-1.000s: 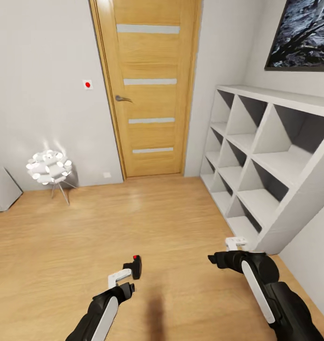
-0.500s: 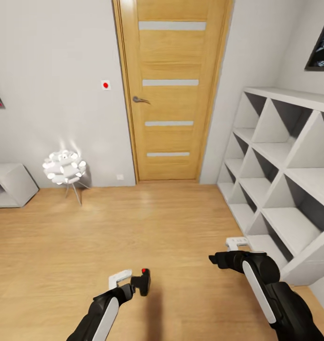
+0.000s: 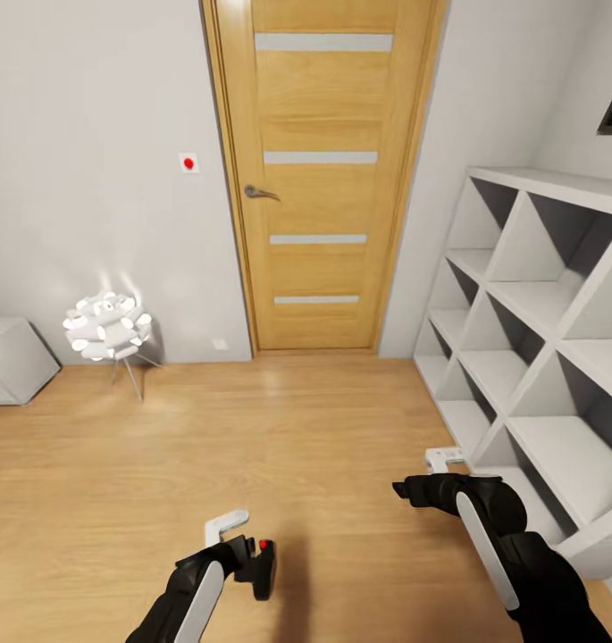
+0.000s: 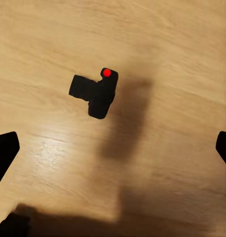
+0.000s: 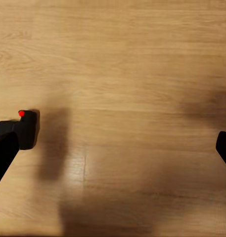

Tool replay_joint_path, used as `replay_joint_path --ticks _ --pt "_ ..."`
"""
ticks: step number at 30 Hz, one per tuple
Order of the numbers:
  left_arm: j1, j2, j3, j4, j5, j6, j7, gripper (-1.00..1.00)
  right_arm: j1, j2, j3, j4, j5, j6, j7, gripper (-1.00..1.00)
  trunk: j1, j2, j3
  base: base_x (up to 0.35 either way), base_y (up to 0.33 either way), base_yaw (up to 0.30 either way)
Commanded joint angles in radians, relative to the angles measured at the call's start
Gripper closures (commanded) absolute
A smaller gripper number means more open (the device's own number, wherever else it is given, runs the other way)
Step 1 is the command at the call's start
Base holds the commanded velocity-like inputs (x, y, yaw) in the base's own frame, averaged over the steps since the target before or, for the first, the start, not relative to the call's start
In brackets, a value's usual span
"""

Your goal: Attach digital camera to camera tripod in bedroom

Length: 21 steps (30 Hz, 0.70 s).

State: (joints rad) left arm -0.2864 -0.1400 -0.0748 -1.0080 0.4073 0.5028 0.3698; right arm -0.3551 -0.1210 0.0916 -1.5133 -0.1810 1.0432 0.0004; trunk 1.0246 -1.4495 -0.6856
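head view: small black boxy digital camera with a red dot on top (image 3: 264, 565) lies on the light wood floor (image 3: 252, 429), just beside the left claw (image 3: 227, 529), not held. left claw: fingers set wide, empty. right claw (image 3: 438, 464): raised near the white cubby shelf (image 3: 529, 304); gap unclear, cannot tell. wooden door (image 3: 319, 170) and white floor lamp (image 3: 107, 323) stand ahead. step judged: pick-up of the digital camera. next move calls for lowering the left claw over it and closing, then finding the tripod.
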Motion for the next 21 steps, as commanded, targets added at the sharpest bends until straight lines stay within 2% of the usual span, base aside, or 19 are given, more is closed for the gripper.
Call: replay_joint_path --ticks 1,7,10,11,15,21 --pt "0.000 0.000 -0.002 -0.001 0.011 0.002 0.010 -1.00 -0.001 -0.001 0.001 -0.001 -0.001 0.004 0.000 -1.00 0.000 0.000 0.000 0.206 -0.014 0.001" --pt "0.000 -0.004 0.008 -0.010 0.021 0.009 0.027 -1.00 -0.001 0.000 0.005 -0.007 -0.001 0.004 0.000 -1.00 0.000 0.000 0.006 0.097 -0.007 0.001" --pt "0.000 -0.004 0.016 -0.014 0.066 0.018 0.049 -1.00 -0.001 -0.001 0.005 -0.015 -0.001 0.004 0.001 -1.00 0.000 0.000 0.011 0.028 -0.002 0.000" --pt "0.000 -0.004 0.016 -0.014 0.066 0.018 0.049 -1.00 -0.001 -0.001 0.005 -0.015 -0.001 0.004 0.001 -1.00 0.000 0.000 0.012 0.022 -0.002 0.000" --pt "-0.002 -0.004 0.017 -0.017 0.130 0.038 0.079 -1.00 0.000 -0.003 0.001 -0.052 -0.002 0.004 0.002 -1.00 0.016 -0.028 0.006 0.013 -0.001 0.000" --pt "-0.009 -0.003 0.019 -0.009 0.163 0.057 0.097 -1.00 0.005 -0.007 0.000 -0.085 -0.002 0.004 0.003 -1.00 0.039 -0.070 -0.003 0.006 0.000 0.000"
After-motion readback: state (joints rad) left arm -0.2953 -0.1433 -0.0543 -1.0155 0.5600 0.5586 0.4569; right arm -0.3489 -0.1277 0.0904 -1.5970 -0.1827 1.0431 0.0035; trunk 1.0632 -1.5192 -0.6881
